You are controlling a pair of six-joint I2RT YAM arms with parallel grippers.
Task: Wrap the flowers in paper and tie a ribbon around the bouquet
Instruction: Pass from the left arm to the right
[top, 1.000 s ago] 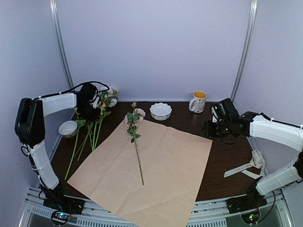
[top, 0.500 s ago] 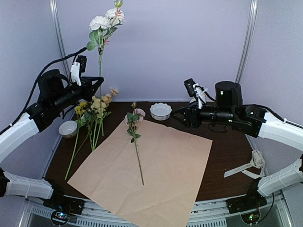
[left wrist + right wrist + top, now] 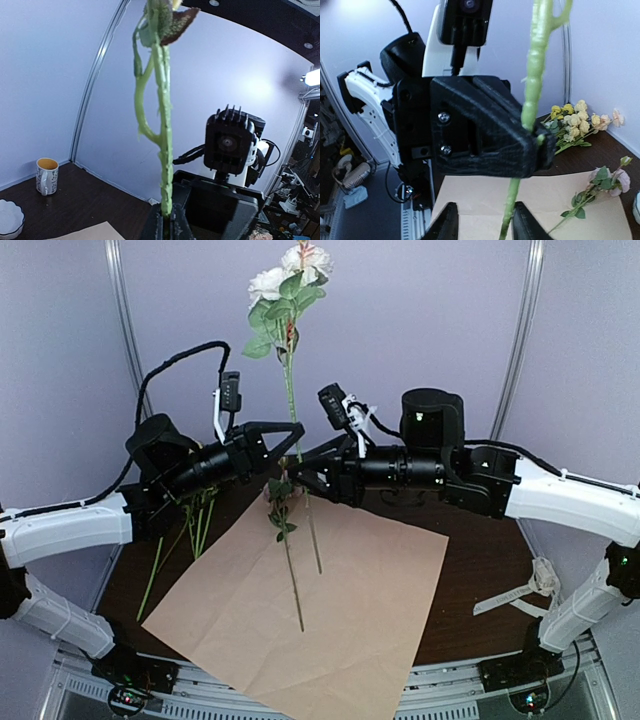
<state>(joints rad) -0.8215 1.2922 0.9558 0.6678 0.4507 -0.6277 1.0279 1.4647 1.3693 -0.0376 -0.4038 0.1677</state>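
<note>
left fingers (image 3: 177,230) are clamping the white-flower stem (image 3: 291,370), holding it upright above the paper (image 3: 370,580); right fingers (image 3: 447,225) are standing apart, straddling that stem below the left grip; pink stem (image 3: 290,550) is lying on the paper; mug (image 3: 46,176) print is too small to read

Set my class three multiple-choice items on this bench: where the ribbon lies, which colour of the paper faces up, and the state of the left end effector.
1. Where does the ribbon lie, relative to the paper? A on top of it; B in a bowl; C on the table, to its right.
2. Which colour of the paper faces up? A peach-tan; B blue; C white.
3. The left end effector is: A open and empty; B shut on a flower stem; C resting on the table.
Key: 1 C, it lies on dark wood beyond the sheet's edge. 2 A, the upper face is tan. 3 B, its fingers pinch the upright stem.
</note>
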